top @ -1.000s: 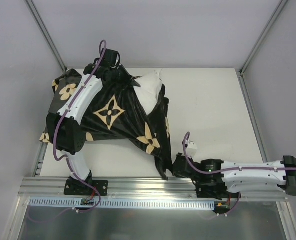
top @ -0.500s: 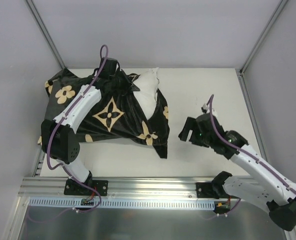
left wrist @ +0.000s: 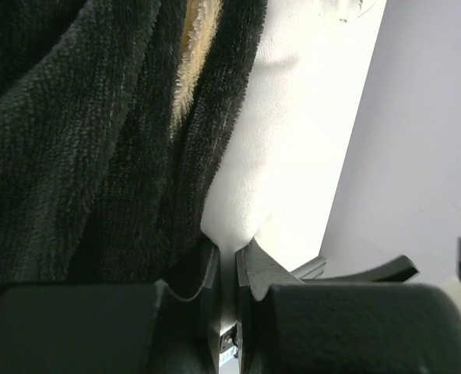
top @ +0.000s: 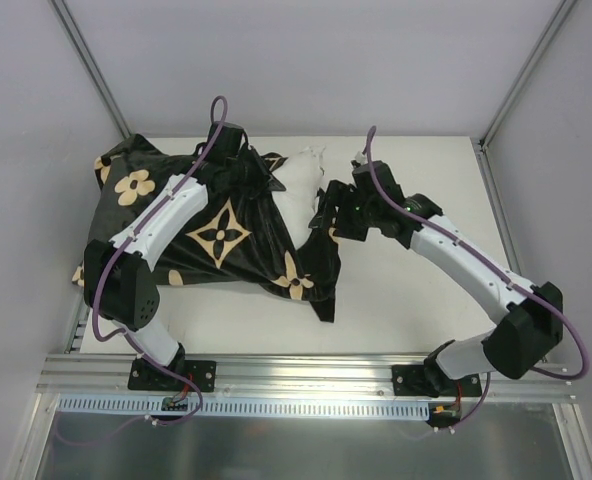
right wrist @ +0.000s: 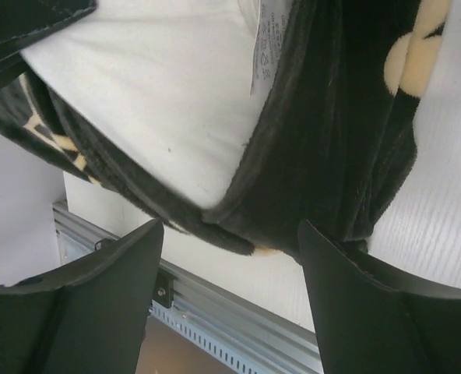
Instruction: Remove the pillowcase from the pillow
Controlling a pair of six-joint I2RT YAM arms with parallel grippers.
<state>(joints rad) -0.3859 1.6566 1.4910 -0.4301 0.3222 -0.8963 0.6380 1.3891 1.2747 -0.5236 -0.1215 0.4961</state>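
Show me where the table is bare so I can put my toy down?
Bare table lies between the pillowcase and the right arm, and again in the far right corner beyond that arm. A thin strip runs along the near edge, in front of the pillowcase. The left half and middle are crowded: pillow, pillowcase, left gripper and right gripper.
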